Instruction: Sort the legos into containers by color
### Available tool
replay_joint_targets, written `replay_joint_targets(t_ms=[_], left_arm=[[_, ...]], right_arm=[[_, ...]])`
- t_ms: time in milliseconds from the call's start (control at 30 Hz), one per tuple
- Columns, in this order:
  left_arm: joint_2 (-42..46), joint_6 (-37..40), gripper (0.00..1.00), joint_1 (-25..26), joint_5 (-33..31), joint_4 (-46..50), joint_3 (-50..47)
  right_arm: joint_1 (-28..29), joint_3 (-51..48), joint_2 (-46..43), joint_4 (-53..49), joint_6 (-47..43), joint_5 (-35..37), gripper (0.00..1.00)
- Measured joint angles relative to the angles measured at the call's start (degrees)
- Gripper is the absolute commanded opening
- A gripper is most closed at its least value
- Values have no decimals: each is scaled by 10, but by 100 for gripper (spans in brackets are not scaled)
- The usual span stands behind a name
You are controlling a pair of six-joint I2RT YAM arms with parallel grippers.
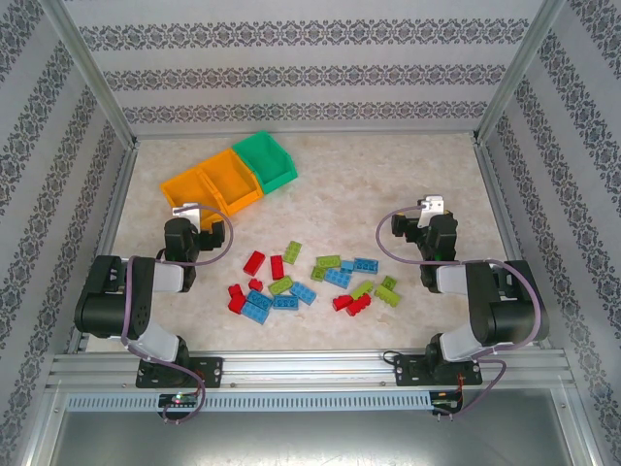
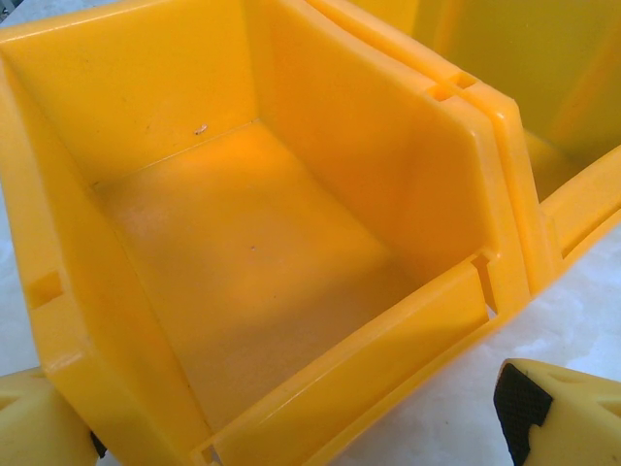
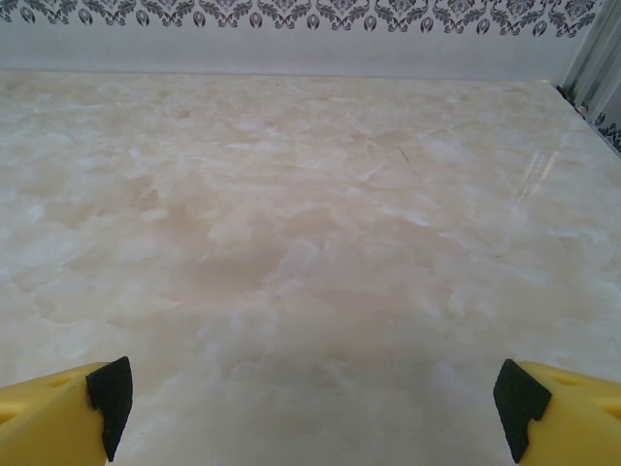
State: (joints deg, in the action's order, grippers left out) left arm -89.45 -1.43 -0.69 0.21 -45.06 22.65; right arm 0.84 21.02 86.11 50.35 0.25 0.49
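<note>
Several red, light blue and lime green legos (image 1: 310,280) lie scattered on the table between the two arms, among them a red one (image 1: 254,262), a blue one (image 1: 338,277) and a green one (image 1: 328,261). The containers stand in a row at the back left: two orange-yellow bins (image 1: 178,184) (image 1: 225,161) and a green bin (image 1: 254,148). My left gripper (image 1: 199,216) (image 2: 291,427) hangs open just in front of the leftmost orange bin (image 2: 388,155), whose inside is bare. My right gripper (image 1: 427,209) (image 3: 315,413) is open over bare table, right of the legos.
Patterned walls and metal posts (image 1: 92,73) enclose the marbled table (image 3: 310,194). The second orange bin (image 2: 543,68) abuts the first on its right. Bare tabletop lies behind the legos and ahead of the right gripper.
</note>
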Motion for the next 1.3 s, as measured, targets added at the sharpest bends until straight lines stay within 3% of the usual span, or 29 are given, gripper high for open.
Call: replay_joint_targets(t_ms=[233,500,633,800,967,1167,1233,1300], left_arm=[[3,-1,99,0,-9,10,4],[113,-63,99,0,-81,238,133],[113,-120,83,0,-102,380,238],[63,-187,83,-5,-128,514,307],[24,-254,78,-40,-118,594,312],[-35,-278,69,-78,-78,624,341],[-51,-278,62,-81,-66,625,353],[-68,-275,46,-83,-50,626,369]], right_arm=[[0,0,0,0,0,0,98],[0,15,-4,-29,11,5,98],[0,81,-38,-168,29,18,98],[0,204,-73,-354,60,16,96],[0,249,-82,-504,97,0,93],[0,250,-82,-636,132,-40,92],[0,250,-83,-659,144,-53,91],[0,250,-84,-676,152,-67,89]])
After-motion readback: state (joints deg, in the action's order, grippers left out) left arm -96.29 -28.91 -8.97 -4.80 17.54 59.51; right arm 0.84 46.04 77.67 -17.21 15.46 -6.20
